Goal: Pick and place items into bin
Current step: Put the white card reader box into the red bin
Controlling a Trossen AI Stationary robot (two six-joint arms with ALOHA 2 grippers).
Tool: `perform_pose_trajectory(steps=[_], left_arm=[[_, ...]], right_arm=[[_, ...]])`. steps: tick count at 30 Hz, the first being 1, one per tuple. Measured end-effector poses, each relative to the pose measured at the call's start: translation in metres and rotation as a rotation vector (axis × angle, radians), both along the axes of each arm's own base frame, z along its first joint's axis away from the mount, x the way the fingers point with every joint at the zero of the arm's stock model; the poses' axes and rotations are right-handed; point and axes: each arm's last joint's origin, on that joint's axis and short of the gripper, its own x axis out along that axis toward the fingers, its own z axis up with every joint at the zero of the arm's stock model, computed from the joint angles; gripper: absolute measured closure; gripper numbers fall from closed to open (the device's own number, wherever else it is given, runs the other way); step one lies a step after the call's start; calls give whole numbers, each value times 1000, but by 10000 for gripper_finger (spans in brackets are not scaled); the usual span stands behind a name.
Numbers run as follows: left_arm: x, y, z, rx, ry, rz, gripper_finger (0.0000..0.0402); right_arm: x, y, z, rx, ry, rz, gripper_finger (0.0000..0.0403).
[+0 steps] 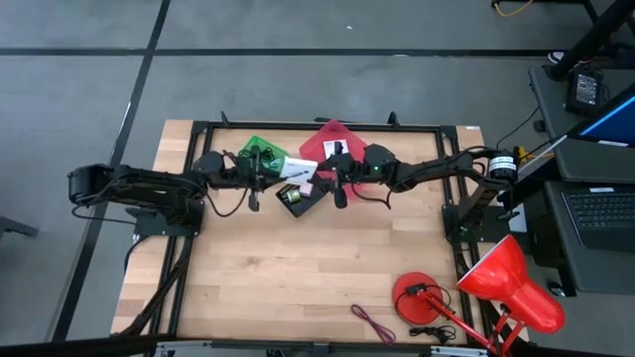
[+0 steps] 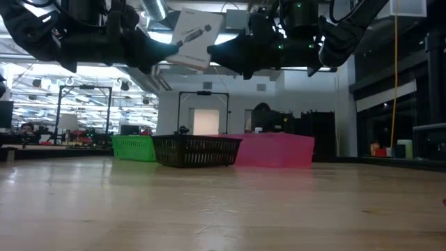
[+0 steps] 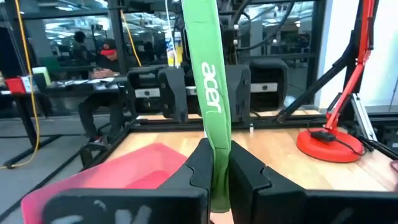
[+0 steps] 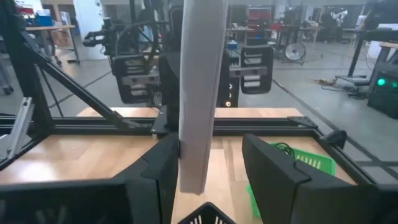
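Standing pinched in left pincer [image 3: 219, 171]: white box [image 3: 211, 74].

two dark, near-black jointed arms are seen, each strung with loose black cables. the left hand [image 3: 219, 177] is made up of two blocky matte-black fingers. the right hand [image 4: 214, 165] is built alike; a small green light is shown on its wrist housing.

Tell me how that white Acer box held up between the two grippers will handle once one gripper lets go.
The white Acer box looks stiff: its edges stay straight in mid-air. It is probably light, since the left gripper pinches only its thin green edge. The right gripper stands open around it, so it may swing or tilt on that single grip.
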Motion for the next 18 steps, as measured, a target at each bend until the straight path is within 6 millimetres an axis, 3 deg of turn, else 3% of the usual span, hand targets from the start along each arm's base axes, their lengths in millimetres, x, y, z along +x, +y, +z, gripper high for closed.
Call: perform_pose_trajectory(steps=[11, 18], left_arm=[[1, 0, -3, 26, 17, 1, 382], [5, 2, -9, 37, 42, 5, 382]], right_arm=[[0, 0, 1, -3, -5, 13, 247], [2, 3, 4, -2, -19, 78, 314]])
